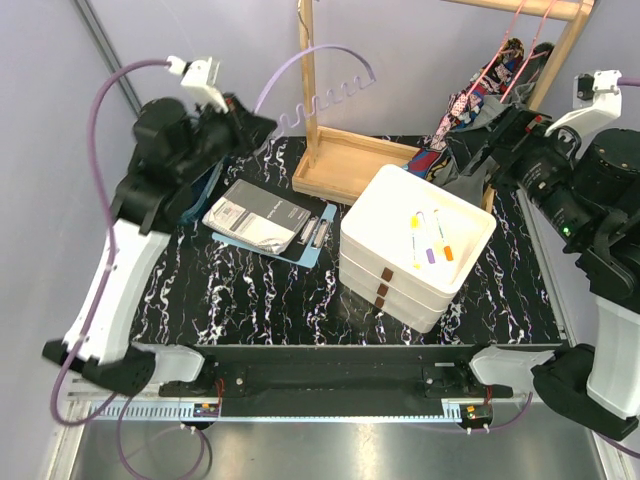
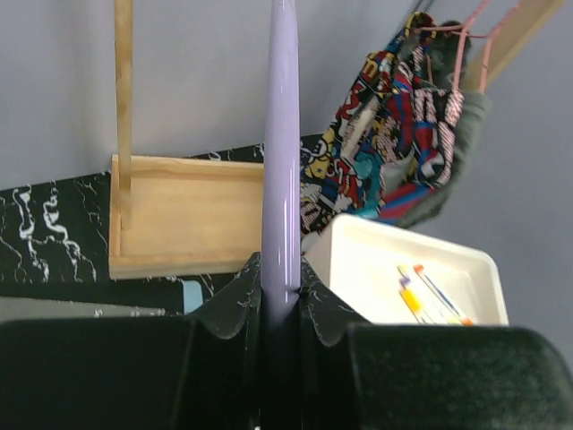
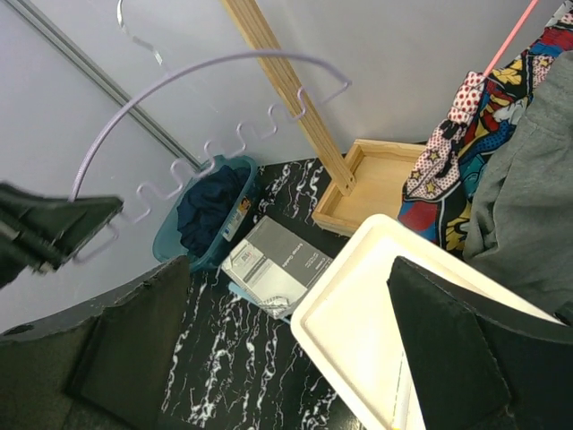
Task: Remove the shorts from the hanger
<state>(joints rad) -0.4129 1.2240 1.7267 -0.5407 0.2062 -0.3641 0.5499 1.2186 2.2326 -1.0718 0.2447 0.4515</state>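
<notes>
My left gripper is shut on a bare lilac wire hanger and holds it up at the back left. The navy shorts lie bunched in a teal basket. The graffiti-print shorts and the grey shorts hang on pink hangers from the wooden rack at the back right. My right gripper is open and empty, just in front of and left of the hanging grey shorts, above the white trays.
Stacked white trays holding pens stand mid-right. A grey booklet lies on a blue clipboard at centre left. The rack's wooden base is behind them. The teal basket sits at the far left under my left arm.
</notes>
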